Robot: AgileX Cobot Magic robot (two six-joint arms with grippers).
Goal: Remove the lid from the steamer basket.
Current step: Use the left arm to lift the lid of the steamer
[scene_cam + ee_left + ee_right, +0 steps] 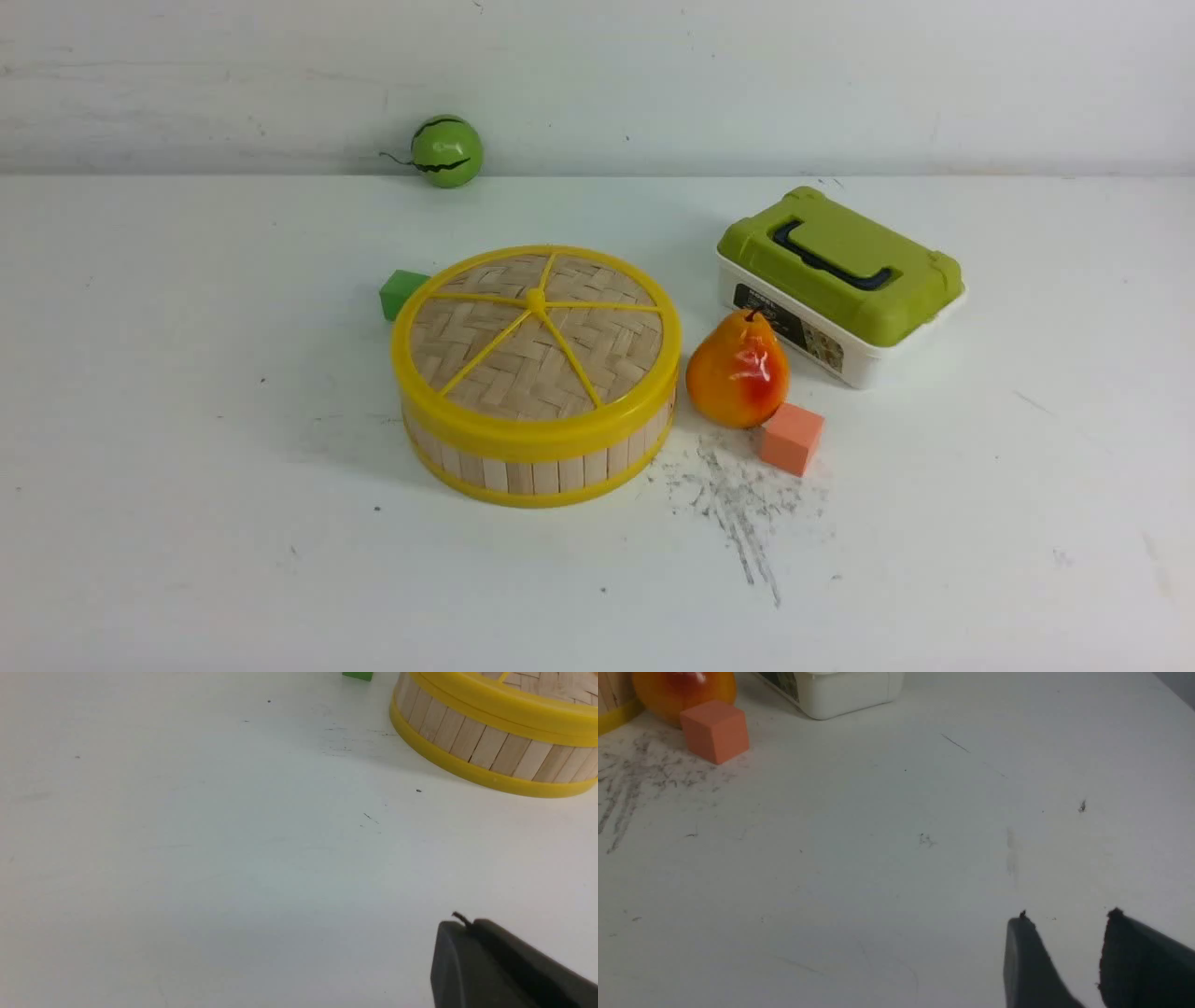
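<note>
The lid sits flush on the steamer basket, centre of the front view, so its yellow rim and knob are your likely holds. The pear and orange cube crowd its right side; a green cube sits at its upper left.

Neither arm shows in the front view (wrist views only). The left gripper looks closed, tips together and holding nothing. The right gripper has its tips slightly apart, empty, over bare table.
</note>
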